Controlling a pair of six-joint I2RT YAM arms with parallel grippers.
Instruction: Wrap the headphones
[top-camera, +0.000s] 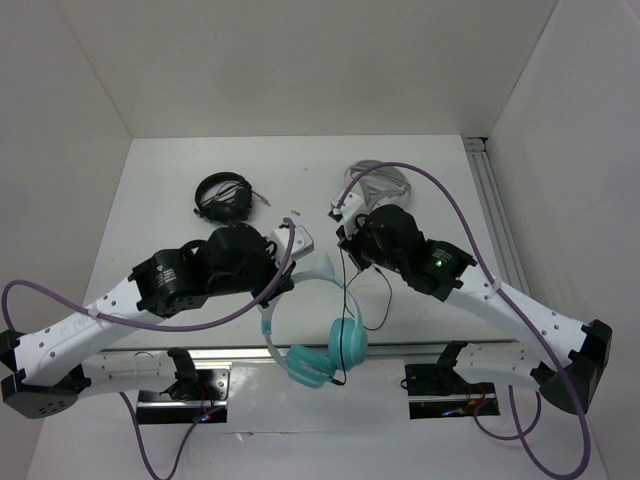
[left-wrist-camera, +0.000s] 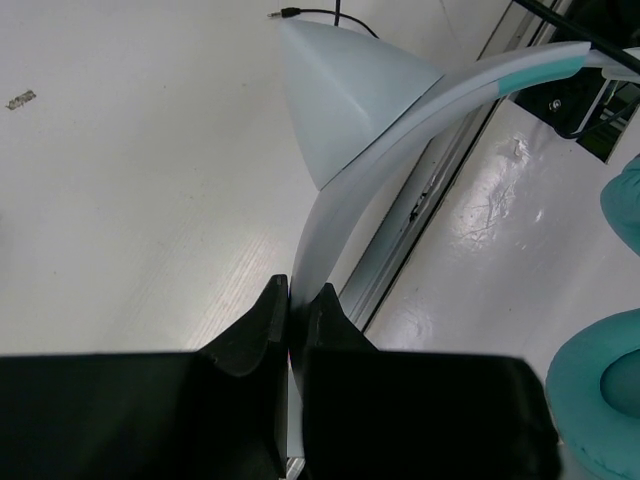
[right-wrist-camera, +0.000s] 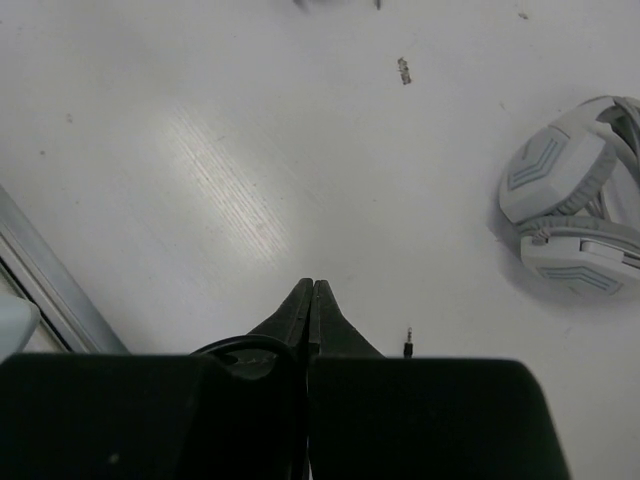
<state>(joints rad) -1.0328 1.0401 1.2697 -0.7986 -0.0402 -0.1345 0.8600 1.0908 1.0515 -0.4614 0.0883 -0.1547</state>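
Observation:
The headphones have teal ear cups (top-camera: 348, 340) hanging over the table's near edge and a pale headband (top-camera: 272, 325). My left gripper (top-camera: 284, 284) is shut on the headband; in the left wrist view (left-wrist-camera: 297, 295) the band (left-wrist-camera: 400, 140) runs up from between the jaws past a pale pointed ear piece (left-wrist-camera: 340, 100), with a teal cup (left-wrist-camera: 600, 400) at the right. My right gripper (top-camera: 345, 234) is shut (right-wrist-camera: 313, 290) high over the table, on the thin black cable (top-camera: 345, 295). A cable loop (right-wrist-camera: 238, 345) shows left of the fingers and the plug (right-wrist-camera: 408, 345) at the right.
All-black headphones (top-camera: 222, 197) lie at the back left. White and grey headphones (top-camera: 380, 182) lie at the back right, also in the right wrist view (right-wrist-camera: 575, 215). An aluminium rail (top-camera: 400, 350) runs along the near edge. White walls enclose the table.

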